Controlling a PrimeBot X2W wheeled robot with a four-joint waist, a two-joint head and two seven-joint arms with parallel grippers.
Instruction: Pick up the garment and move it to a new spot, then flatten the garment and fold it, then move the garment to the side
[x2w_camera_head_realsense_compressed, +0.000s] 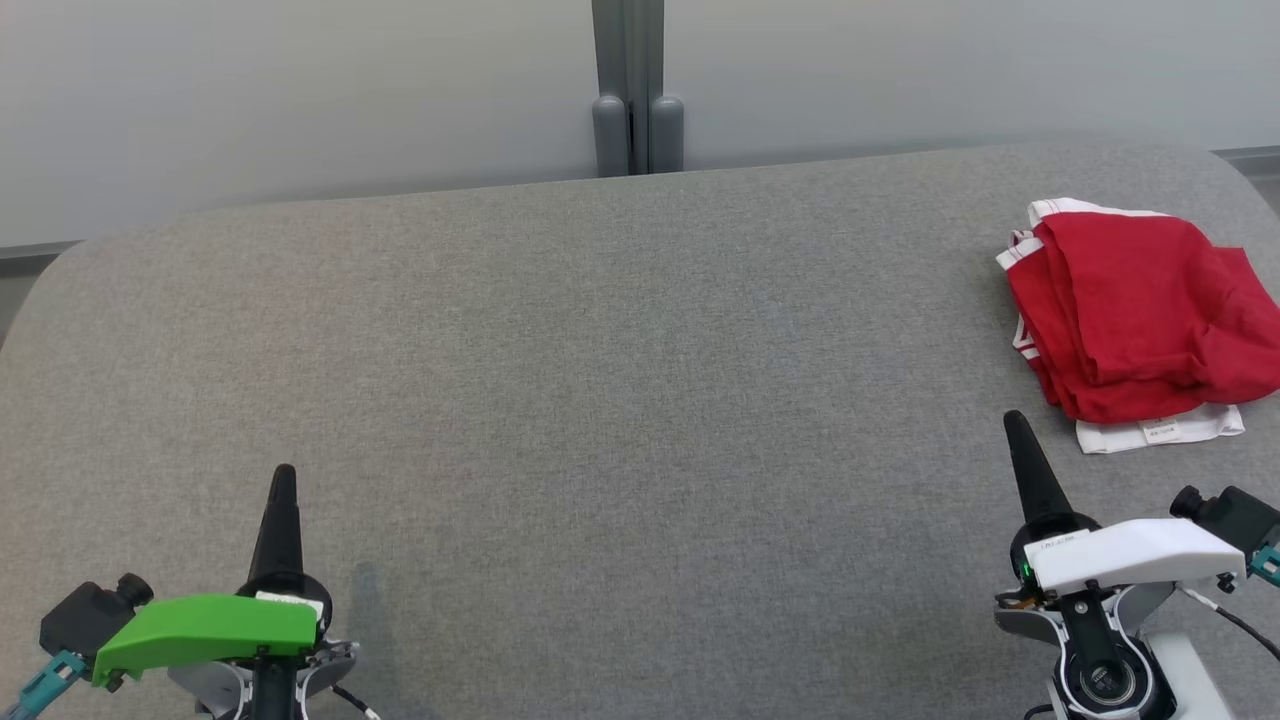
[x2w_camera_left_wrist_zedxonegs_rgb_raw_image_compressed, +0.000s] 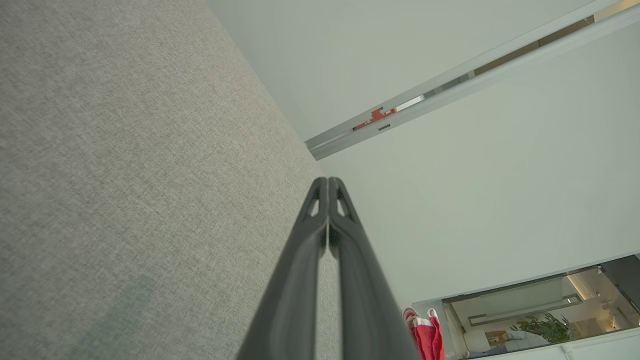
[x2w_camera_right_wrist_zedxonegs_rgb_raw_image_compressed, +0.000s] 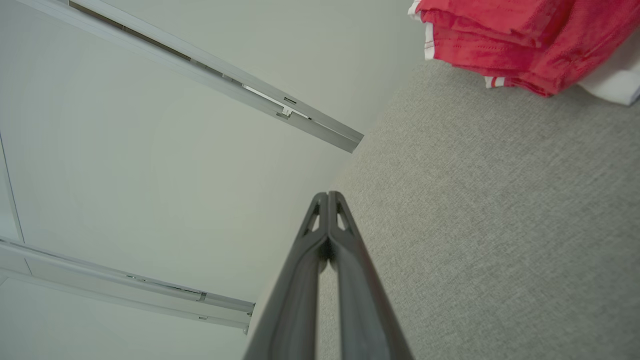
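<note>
The garment (x2w_camera_head_realsense_compressed: 1140, 310) is red with white trim and lies folded in a loose heap at the far right of the grey fabric surface (x2w_camera_head_realsense_compressed: 600, 380). It also appears at the top right of the right wrist view as the garment (x2w_camera_right_wrist_zedxonegs_rgb_raw_image_compressed: 510, 40), and small at the bottom of the left wrist view as the garment (x2w_camera_left_wrist_zedxonegs_rgb_raw_image_compressed: 426, 336). My right gripper (x2w_camera_head_realsense_compressed: 1015, 420) is shut and empty, hovering just short of the garment's near left edge. Far from it, at the lower left, my left gripper (x2w_camera_head_realsense_compressed: 284, 472) is shut with nothing in it. Both pairs of fingers press together, right gripper (x2w_camera_right_wrist_zedxonegs_rgb_raw_image_compressed: 328, 194), left gripper (x2w_camera_left_wrist_zedxonegs_rgb_raw_image_compressed: 328, 180).
The grey surface ends in a rounded back edge before a pale wall with a grey vertical post (x2w_camera_head_realsense_compressed: 628, 90). The surface's right edge runs close beside the garment.
</note>
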